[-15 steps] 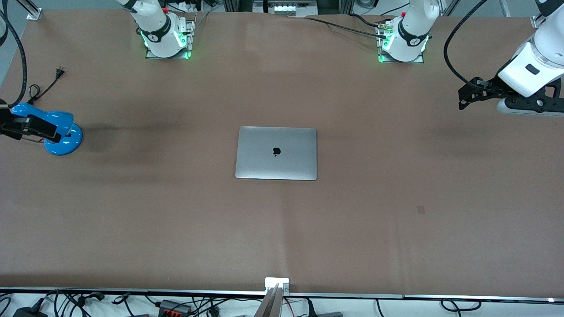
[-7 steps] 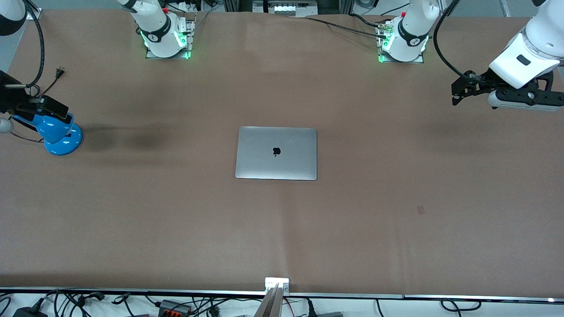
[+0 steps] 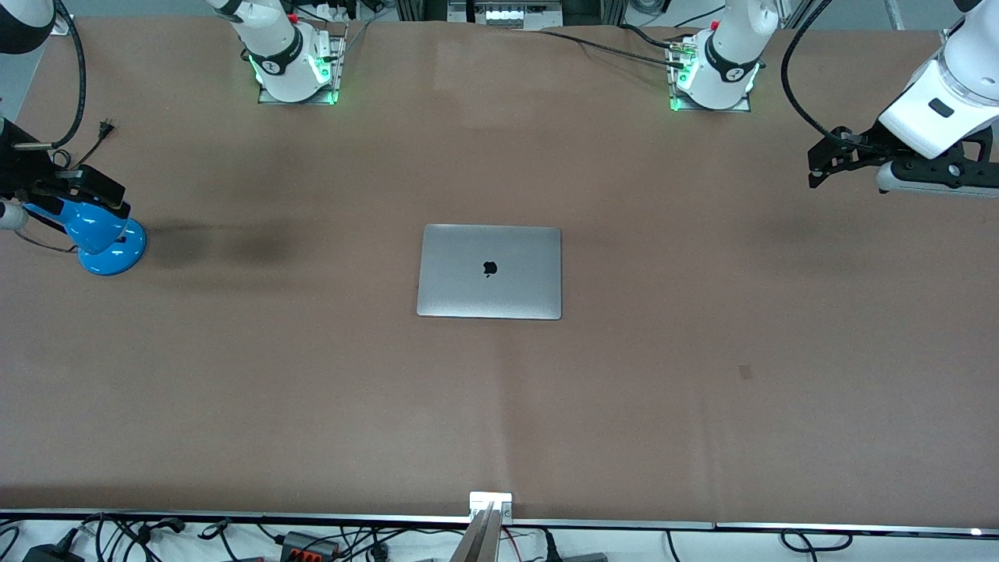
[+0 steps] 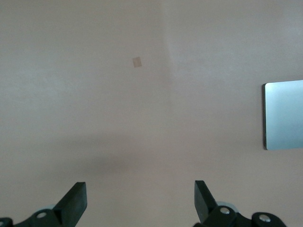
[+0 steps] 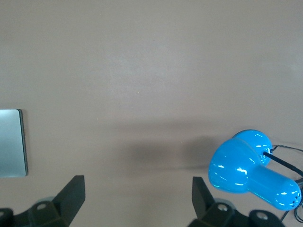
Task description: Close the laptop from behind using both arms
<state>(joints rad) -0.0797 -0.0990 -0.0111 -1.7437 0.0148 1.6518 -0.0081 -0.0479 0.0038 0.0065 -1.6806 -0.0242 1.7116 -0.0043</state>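
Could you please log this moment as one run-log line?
laptop: shut, flat mid-table | left pincer: open, over bare table at its own end | right pincer: open, above blue lamp | contact: none

A robot lab with one big work table.

Two white robot arms are bolted to the brown table (image 3: 702, 406), and green lights glow at their bases (image 3: 296, 82). Black cables (image 3: 601, 43) run along the table edge. Metal frames stand just past the bases. More wires and plugs (image 3: 304, 540) lie along the table's near edge.
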